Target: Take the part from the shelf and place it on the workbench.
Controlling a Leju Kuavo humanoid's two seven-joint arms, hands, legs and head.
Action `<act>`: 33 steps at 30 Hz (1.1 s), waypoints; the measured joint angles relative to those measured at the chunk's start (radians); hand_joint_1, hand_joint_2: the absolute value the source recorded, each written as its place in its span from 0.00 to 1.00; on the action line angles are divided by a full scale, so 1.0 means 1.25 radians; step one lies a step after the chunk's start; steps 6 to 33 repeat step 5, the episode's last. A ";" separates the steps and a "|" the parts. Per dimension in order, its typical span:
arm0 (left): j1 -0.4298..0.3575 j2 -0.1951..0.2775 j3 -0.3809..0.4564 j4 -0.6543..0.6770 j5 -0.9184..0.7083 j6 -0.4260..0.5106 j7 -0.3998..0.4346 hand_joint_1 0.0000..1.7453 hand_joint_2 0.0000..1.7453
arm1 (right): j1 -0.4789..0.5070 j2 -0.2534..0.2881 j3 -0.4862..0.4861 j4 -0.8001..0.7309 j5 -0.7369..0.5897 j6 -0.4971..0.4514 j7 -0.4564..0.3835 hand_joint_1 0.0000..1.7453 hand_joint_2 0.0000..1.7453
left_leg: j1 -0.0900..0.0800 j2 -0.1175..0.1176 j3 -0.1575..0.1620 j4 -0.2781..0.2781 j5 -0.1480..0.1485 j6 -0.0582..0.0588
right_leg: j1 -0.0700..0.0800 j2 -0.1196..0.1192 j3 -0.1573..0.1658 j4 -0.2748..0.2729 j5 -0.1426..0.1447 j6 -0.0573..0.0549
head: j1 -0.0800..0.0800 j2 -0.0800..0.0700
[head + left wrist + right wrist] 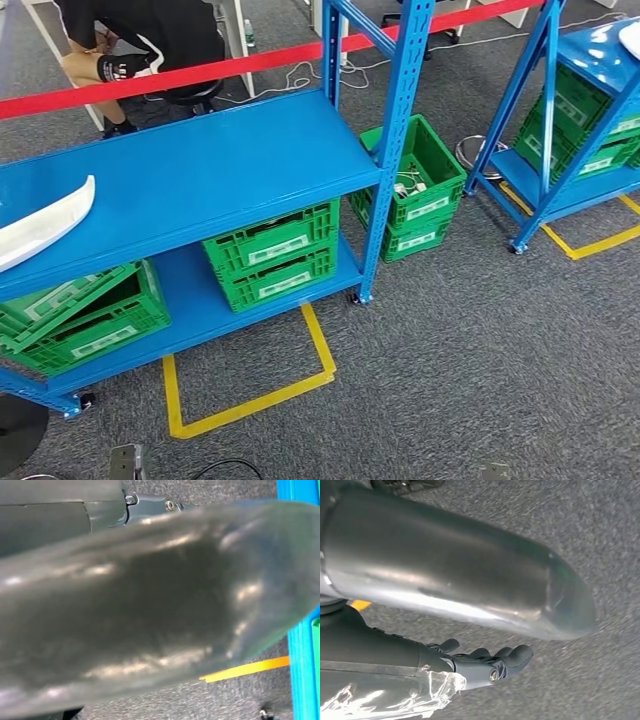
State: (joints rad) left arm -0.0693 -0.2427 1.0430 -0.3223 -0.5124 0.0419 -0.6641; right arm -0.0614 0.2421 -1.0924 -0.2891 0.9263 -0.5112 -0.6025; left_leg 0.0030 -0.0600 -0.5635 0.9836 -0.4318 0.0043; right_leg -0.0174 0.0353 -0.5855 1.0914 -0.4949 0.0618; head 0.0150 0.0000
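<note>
A white, curved part [45, 222] lies on the top board of the blue shelf [211, 165], at its left end. A second white part [630, 38] shows at the picture's edge on the other blue shelf [596, 55] at the far right. My left hand [151, 605] hangs over grey carpet beside a blue shelf post, its thick grey thumb blurred and close, with nothing in it. My right hand [456, 580] also hangs over the carpet. Its dark fingers [501, 662] are stretched out apart from the thumb and hold nothing.
Green crates [272, 255] stand on the lower board, one [75, 315] tilted at the left. More crates [411, 185] stand stacked on the floor between the shelves. A red barrier tape [226, 68] runs behind, with a seated person [128, 40] beyond. Yellow floor lines [249, 400] lie ahead of me.
</note>
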 joint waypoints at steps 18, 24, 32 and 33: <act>0.002 0.002 -0.006 0.000 0.000 0.004 0.000 0.00 0.00 | -0.001 0.001 0.000 0.000 0.003 0.000 -0.002 0.00 0.00 | 0.002 -0.026 -0.011 -0.001 0.009 -0.023 | 0.000 0.012 0.028 -0.053 0.013 -0.020 | 0.001 0.000; 0.002 0.002 -0.006 0.000 0.000 0.004 0.000 0.00 0.00 | -0.001 0.001 0.000 0.000 0.003 0.000 -0.002 0.00 0.00 | 0.002 -0.026 -0.011 -0.001 0.009 -0.023 | 0.000 0.012 0.028 -0.053 0.013 -0.020 | 0.001 0.000; 0.002 0.002 -0.006 0.000 0.000 0.004 0.000 0.00 0.00 | -0.001 0.001 0.000 0.000 0.003 0.000 -0.002 0.00 0.00 | 0.002 -0.026 -0.011 -0.001 0.009 -0.023 | 0.000 0.012 0.028 -0.053 0.013 -0.020 | 0.001 0.000; 0.002 0.002 -0.006 0.000 0.000 0.004 0.000 0.00 0.00 | -0.001 0.001 0.000 0.000 0.003 0.000 -0.002 0.00 0.00 | 0.002 -0.026 -0.011 -0.001 0.009 -0.023 | 0.000 0.012 0.028 -0.053 0.013 -0.020 | 0.001 0.000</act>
